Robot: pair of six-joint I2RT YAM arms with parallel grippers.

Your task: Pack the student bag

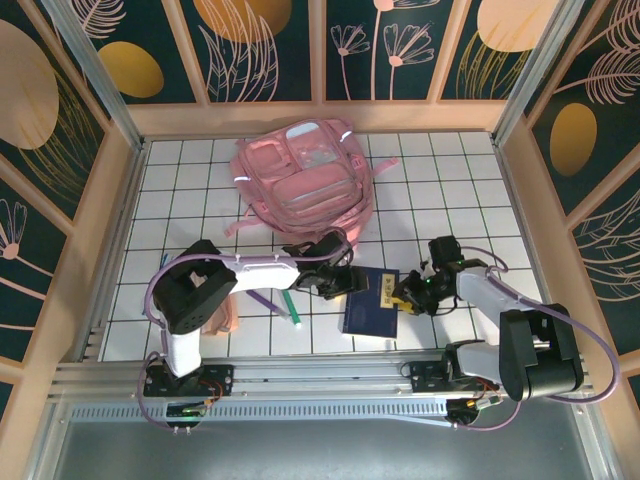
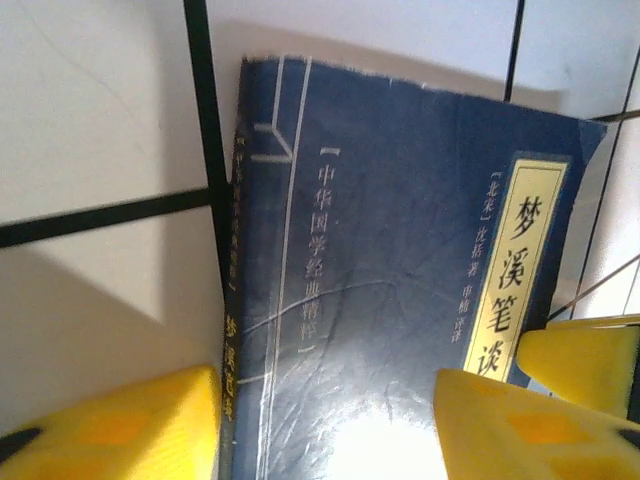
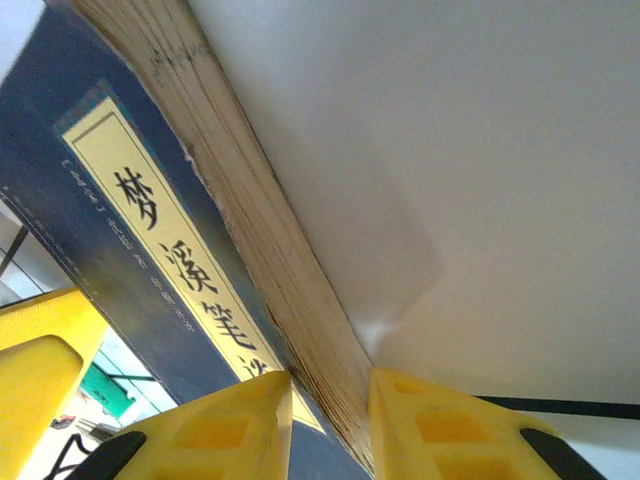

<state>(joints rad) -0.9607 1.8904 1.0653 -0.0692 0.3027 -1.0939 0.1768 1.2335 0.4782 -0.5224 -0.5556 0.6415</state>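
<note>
The student bag point(image 1: 300, 170), big and pink, lies at the back middle of the tiled table. A dark blue book point(image 1: 369, 302) with a yellow title strip lies near the front between both arms. My left gripper point(image 1: 350, 280) hangs over the book's spine side. Its yellow fingers point(image 2: 110, 430) stand open in the left wrist view, one outside the spine, the other over the cover point(image 2: 400, 280). My right gripper point(image 1: 405, 297) is at the book's right edge. In the right wrist view its jaws point(image 3: 330, 420) are part open at the page edge point(image 3: 260, 260), one finger on the cover.
A green pen point(image 1: 292, 308) and a purple pen point(image 1: 262, 300) lie left of the book. A peach pouch point(image 1: 220, 316) sits under the left arm. Wooden walls point(image 1: 130, 200) fence the table on three sides.
</note>
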